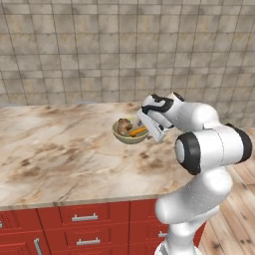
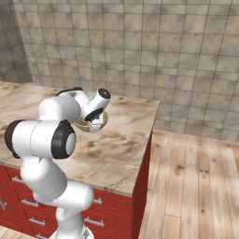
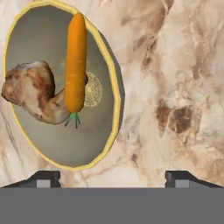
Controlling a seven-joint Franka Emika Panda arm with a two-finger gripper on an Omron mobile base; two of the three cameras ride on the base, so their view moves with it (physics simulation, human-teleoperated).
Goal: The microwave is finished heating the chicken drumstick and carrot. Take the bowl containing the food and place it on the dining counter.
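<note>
The cream-tan bowl (image 1: 128, 138) rests on the veined marble dining counter (image 1: 60, 154), near its right end. Inside it lie the brown chicken drumstick (image 1: 124, 124) and the orange carrot (image 1: 138, 131). In the hand view the bowl (image 3: 39, 39) is at the upper left, with the carrot (image 3: 75, 61) lying across the drumstick (image 3: 30, 94). My gripper (image 3: 113, 177) is open, its two tips wide apart just short of the bowl's rim and holding nothing. From the left base view the gripper (image 1: 147, 128) hangs at the bowl's right side. The microwave is out of view.
Red drawer fronts with silver handles (image 1: 84, 217) run below the counter. The slab's right edge (image 2: 151, 135) drops to a wooden floor (image 2: 196, 186). A tiled wall (image 1: 99, 50) stands behind. Bare marble (image 2: 116, 149) spreads around the bowl.
</note>
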